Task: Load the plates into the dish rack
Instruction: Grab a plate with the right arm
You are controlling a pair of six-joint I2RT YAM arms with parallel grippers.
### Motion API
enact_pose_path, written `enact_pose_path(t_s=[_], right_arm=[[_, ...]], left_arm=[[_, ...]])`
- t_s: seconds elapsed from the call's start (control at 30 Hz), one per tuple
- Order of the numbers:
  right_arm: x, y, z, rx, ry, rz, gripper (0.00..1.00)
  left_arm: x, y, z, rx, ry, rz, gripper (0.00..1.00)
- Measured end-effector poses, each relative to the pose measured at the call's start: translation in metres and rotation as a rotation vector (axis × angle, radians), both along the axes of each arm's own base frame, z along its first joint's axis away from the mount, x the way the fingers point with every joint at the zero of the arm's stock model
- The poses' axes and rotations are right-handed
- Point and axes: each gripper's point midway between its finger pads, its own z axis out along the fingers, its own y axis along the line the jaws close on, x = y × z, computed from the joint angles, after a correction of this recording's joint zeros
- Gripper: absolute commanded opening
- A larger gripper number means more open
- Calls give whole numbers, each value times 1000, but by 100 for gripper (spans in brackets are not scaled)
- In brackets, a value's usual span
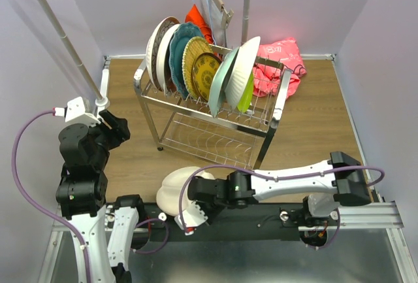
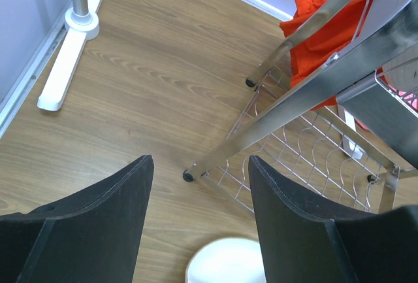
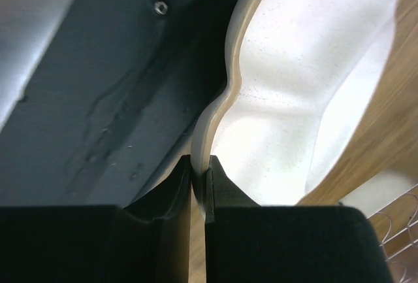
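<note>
Wood-grain worktop (image 1: 313,119) between lilac walls carries the steel dish rack (image 1: 277,103) at upper centre, its top tier packed with upright plates (image 1: 196,61); pale lettering on the pink cloth (image 1: 281,54) behind is too small to read. At the lower centre edge, the right tool (image 3: 199,165) pinches a white plate (image 1: 171,191) by its rim. The left tool (image 2: 200,162) hangs spread over bare wood at left.

Right arm (image 1: 287,182) at white plate (image 1: 171,191); other plates (image 1: 196,67) upright in dish rack (image 1: 279,105).
</note>
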Motion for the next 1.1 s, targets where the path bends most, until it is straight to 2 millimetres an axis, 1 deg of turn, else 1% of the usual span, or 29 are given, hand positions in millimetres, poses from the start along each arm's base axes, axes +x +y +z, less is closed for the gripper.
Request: enact_pose_path(t_s=[0.13, 0.3, 0.47, 0.63, 0.7, 0.73, 0.83, 0.93, 1.0, 1.07, 1.1], right_arm=[[-15, -6, 22, 25, 81, 10, 1], [-29, -12, 39, 33, 154, 11, 0], [-33, -11, 54, 56, 184, 5, 1], [-30, -6, 73, 92, 198, -14, 1], [-30, -4, 87, 115, 209, -19, 1], [-31, -2, 100, 139, 222, -20, 1], [-33, 2, 130, 204, 249, -24, 0], [-40, 2, 168, 293, 289, -10, 1], [-46, 1, 194, 355, 319, 8, 1], [-50, -2, 212, 395, 339, 22, 1], [-52, -3, 219, 408, 347, 29, 1]], left_arm=[[3, 0, 1, 2, 8, -1, 69], [6, 1, -1, 0, 20, -3, 69], [6, 0, 1, -2, 17, -7, 69], [4, -1, 10, 0, -1, -9, 69], [4, -1, 13, 0, -7, -10, 69], [3, -1, 14, 0, -8, -10, 69], [2, -1, 16, 1, -5, -9, 69], [-1, 1, 24, 5, -2, 5, 70], [-4, 6, 41, 16, -23, 36, 69], [-6, 11, 60, 26, -49, 64, 69], [-8, 14, 75, 32, -73, 84, 69]])
